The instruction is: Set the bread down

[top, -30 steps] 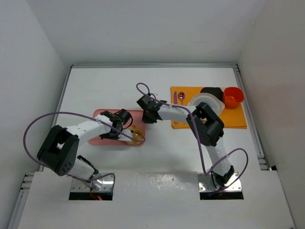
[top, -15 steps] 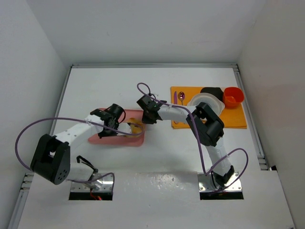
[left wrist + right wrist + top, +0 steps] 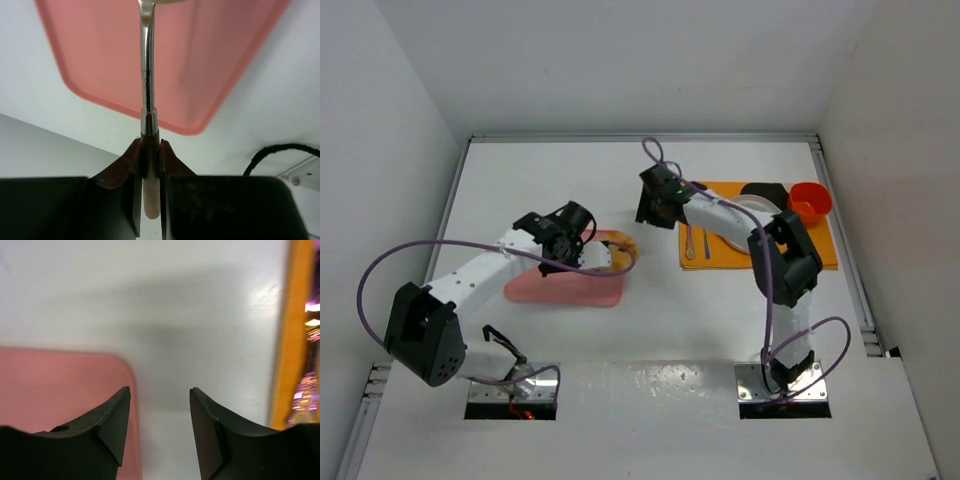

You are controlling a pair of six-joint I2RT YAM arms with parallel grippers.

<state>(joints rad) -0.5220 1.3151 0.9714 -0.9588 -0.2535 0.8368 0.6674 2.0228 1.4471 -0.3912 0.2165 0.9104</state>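
At the right edge of the pink tray (image 3: 560,290), top view: the bread (image 3: 621,250), golden-yellow, partly over the tray rim. Cannot tell whether it rests on the tray or is carried clear of it.

Left gripper (image 3: 570,228) is above the tray's far edge, just left of the bread. Left wrist view: jaws clamped narrow on a metal utensil handle (image 3: 146,75) with a pale butt end. The handle runs straight out over the tray (image 3: 210,60), and its far end is cut off at the top of the frame.

Right gripper (image 3: 655,208) is beyond the tray's far-right corner, over the white table (image 3: 540,180), apart from the bread. Right wrist view: fingers (image 3: 112,420) spread wide, nothing between them, with the tray corner (image 3: 60,385) low on one side.

Orange mat (image 3: 820,250) is well to the right of the tray, carrying a red cup (image 3: 809,202) and a black bowl (image 3: 765,190).
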